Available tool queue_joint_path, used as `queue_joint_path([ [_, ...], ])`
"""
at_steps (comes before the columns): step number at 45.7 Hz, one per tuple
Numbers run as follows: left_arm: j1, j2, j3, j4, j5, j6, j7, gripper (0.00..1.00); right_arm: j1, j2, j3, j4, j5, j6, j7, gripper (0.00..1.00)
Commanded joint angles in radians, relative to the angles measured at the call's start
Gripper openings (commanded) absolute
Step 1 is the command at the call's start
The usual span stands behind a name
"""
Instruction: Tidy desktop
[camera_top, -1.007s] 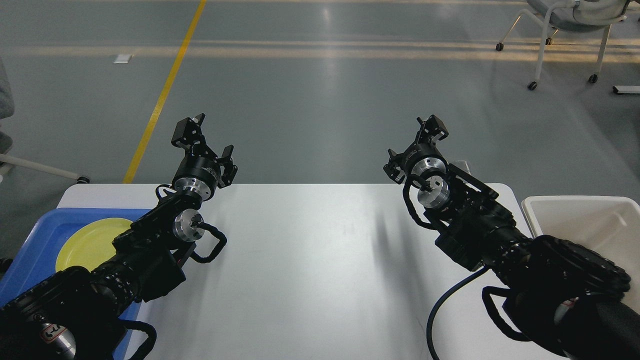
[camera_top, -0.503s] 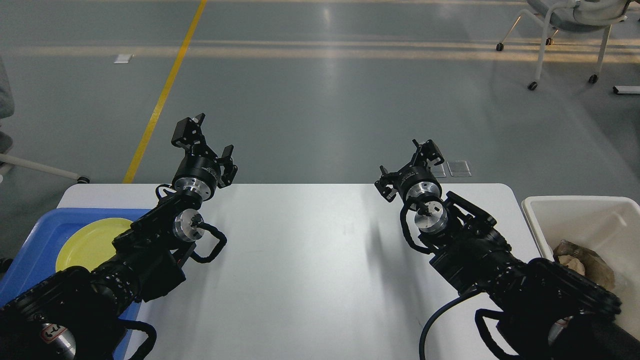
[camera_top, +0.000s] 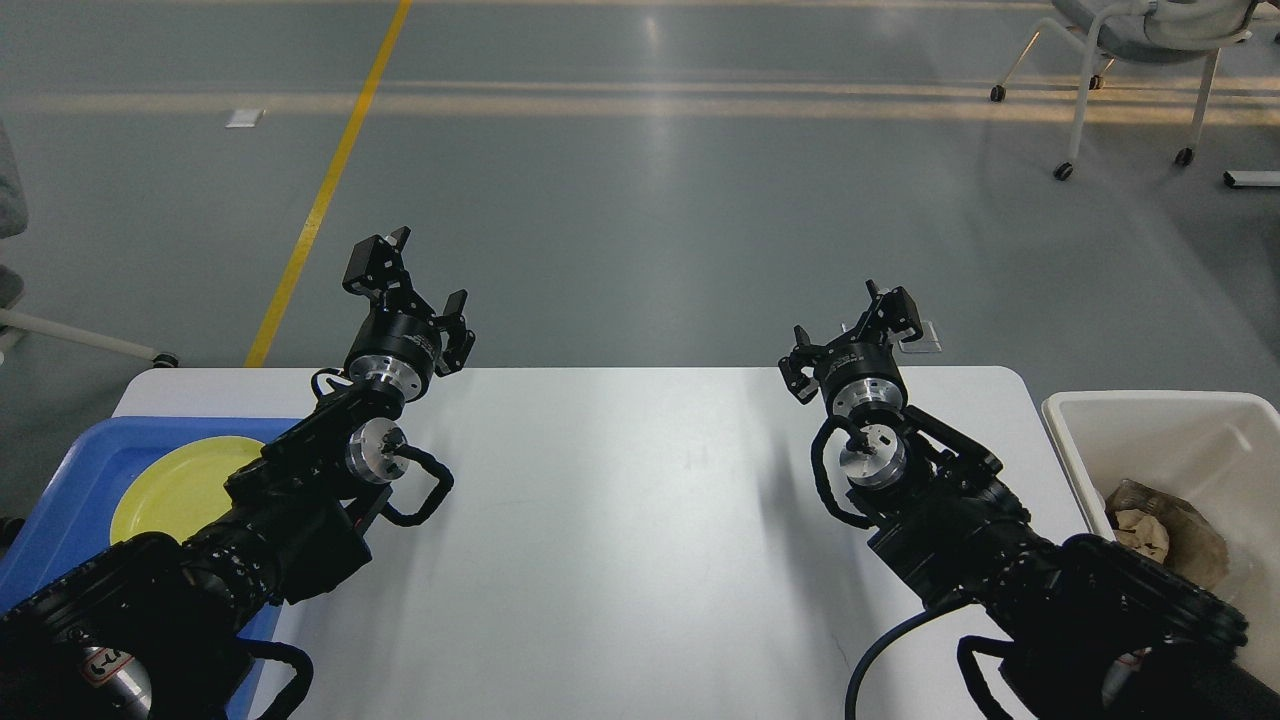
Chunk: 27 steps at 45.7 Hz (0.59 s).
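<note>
The white, glossy desktop (camera_top: 620, 520) has rounded far corners.

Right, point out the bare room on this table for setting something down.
The desktop is bare across its middle, between the left arm and right arm, from far edge to near edge. The left side is crowded by the blue tray holding a yellow plate; the right end meets the white bin.

Blue tray (camera_top: 70, 470) half under left arm; bin (camera_top: 1150, 410) cut off right
</note>
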Motion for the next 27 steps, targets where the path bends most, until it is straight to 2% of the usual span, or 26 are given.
queue_joint_path([
  [1,0.0,0.0,0.0,0.0,0.0,0.0,0.0,1.0,0.003,0.003,0.0,0.001,0.0,0.001,-0.001,1.0],
  [27,0.0,0.0,0.0,0.0,0.0,0.0,0.0,1.0,0.003,0.001,0.007,-0.002,0.002,-0.01,-0.001,1.0],
])
